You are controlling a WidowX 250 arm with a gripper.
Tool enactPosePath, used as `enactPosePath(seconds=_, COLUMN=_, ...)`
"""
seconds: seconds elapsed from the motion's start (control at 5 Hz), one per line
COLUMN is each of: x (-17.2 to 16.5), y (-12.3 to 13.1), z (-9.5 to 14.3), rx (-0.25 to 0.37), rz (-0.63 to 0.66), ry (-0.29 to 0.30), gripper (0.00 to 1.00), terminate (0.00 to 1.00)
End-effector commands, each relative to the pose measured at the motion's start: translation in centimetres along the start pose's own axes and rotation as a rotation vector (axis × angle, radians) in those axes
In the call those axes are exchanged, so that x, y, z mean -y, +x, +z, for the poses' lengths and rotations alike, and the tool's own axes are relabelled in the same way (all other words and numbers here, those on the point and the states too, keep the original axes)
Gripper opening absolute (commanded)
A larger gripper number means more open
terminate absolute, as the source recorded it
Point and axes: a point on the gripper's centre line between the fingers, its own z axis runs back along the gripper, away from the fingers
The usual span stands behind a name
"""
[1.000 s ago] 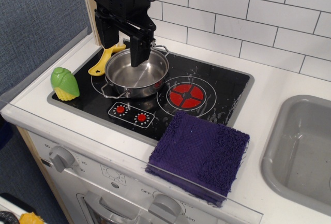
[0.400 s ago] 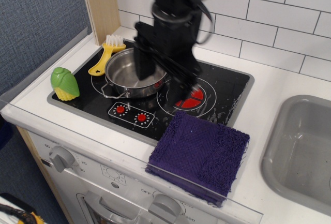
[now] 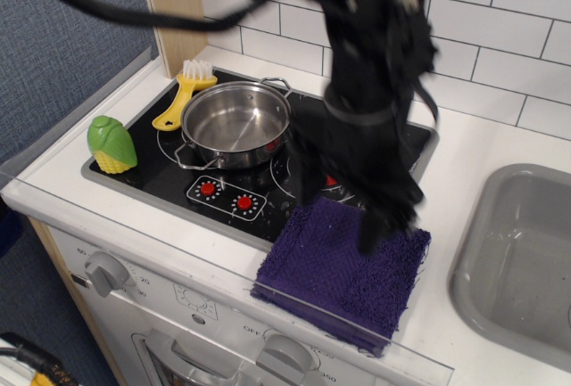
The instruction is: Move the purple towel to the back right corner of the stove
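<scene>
The purple towel [image 3: 343, 270] lies folded on the white counter at the stove's front right corner, its far edge overlapping the stove rim. The stove [image 3: 143, 168] is the glossy black cooktop with two red knobs [image 3: 225, 195]. My gripper [image 3: 337, 221] is blurred by motion and hangs open just above the towel's far half. One fingertip [image 3: 368, 243] is down at the cloth, and I cannot tell whether it touches. The arm hides most of the red burner, but the stove's back right corner shows.
A steel pot [image 3: 236, 123] stands on the left burner. A yellow brush [image 3: 183, 92] lies behind it, and a green-and-yellow toy corn [image 3: 110, 143] sits at the stove's left edge. A grey sink [image 3: 522, 252] is at the right. A tiled wall runs behind.
The arm has swung from above the pot, across the burner, to the right and forward, and now hangs over the towel. The towel and pot have not moved.
</scene>
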Motion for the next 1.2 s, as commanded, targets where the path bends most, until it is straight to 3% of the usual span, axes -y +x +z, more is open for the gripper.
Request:
enactPosePath(seconds=0.0, x=0.0, y=0.2, z=-3.1, rx=0.079, rz=0.140, ry=0.039, gripper=1.00, terminate=0.00)
enactPosePath(seconds=0.2, x=-1.2, y=-0.7, z=-4.3, rx=0.050, rz=0.175, ry=0.090, gripper=1.00, terminate=0.00)
enactPosePath(seconds=0.4, x=-2.6, y=0.7, z=-5.0, rx=0.027, rz=0.214, ry=0.049, gripper=1.00, terminate=0.00)
enactPosePath(seconds=0.6, x=-3.9, y=5.3, z=-4.9, rx=0.064, rz=0.249, ry=0.001, gripper=1.00, terminate=0.00)
enactPosePath(seconds=1.0, x=-5.7, y=14.2, z=-5.1, rx=0.105, rz=0.229, ry=-0.027, gripper=1.00, terminate=0.00)
